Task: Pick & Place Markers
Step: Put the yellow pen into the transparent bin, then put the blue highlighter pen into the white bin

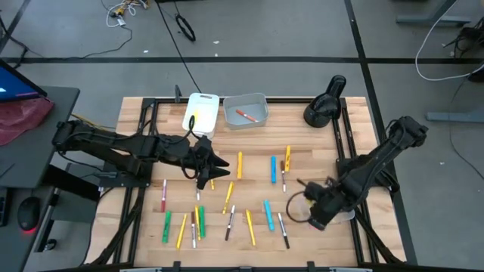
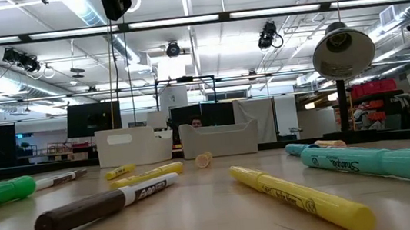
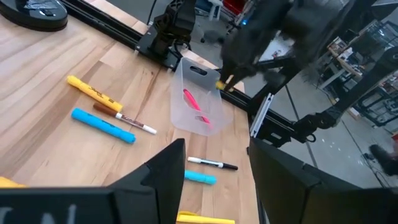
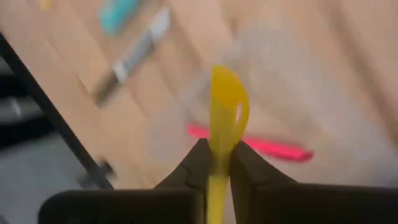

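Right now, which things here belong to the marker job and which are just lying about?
Job: loose markers on the table; yellow marker shut in the right arm's jaws; pink marker in the clear bin; far bins, likely drop spots.
Lying about: black lamp; floor cables; red cloth.

A white bin (image 1: 201, 112) and a grey bin (image 1: 246, 111) sit side by side at the wooden table's (image 1: 318, 147) far edge. A black lamp (image 1: 325, 101) stands at the far right corner. Cables (image 1: 181, 26) trail across the floor.
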Available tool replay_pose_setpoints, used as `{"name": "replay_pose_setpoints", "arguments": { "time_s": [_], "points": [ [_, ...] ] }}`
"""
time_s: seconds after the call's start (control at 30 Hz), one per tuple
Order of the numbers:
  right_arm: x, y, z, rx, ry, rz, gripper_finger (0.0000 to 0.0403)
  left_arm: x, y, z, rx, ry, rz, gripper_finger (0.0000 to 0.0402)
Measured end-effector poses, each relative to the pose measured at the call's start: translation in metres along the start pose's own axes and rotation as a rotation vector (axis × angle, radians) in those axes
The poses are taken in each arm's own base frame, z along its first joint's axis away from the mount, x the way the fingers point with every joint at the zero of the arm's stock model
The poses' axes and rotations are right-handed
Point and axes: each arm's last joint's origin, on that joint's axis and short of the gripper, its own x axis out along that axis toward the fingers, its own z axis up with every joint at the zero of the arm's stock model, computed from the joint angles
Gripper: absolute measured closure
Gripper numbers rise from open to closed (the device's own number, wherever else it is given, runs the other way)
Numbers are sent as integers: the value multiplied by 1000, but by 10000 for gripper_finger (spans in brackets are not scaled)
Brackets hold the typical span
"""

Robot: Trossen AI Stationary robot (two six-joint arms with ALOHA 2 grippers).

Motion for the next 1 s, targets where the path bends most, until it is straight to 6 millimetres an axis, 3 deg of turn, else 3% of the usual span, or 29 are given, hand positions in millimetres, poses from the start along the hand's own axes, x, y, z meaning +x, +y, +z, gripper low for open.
{"name": "replay_pose_setpoints", "arguments": {
  "time_s": [0.17, 0.43, 0.77, 1.0],
  "points": [
    [32, -16, -12, -17, 131, -52, 368, 0, 0, 0, 6, 1, 3, 218],
    [55, -26, -15, -54, 133, -39, 313, 0, 1, 0, 5, -1, 6, 218],
    [57, -25, -10, -56, 43, -30, 290, 0, 2, 1, -14, -33, 52, 218],
    [41, -14, 8, 54, 53, 54, 281, 0, 2, 1, -19, -35, 55, 218]
  ]
}}
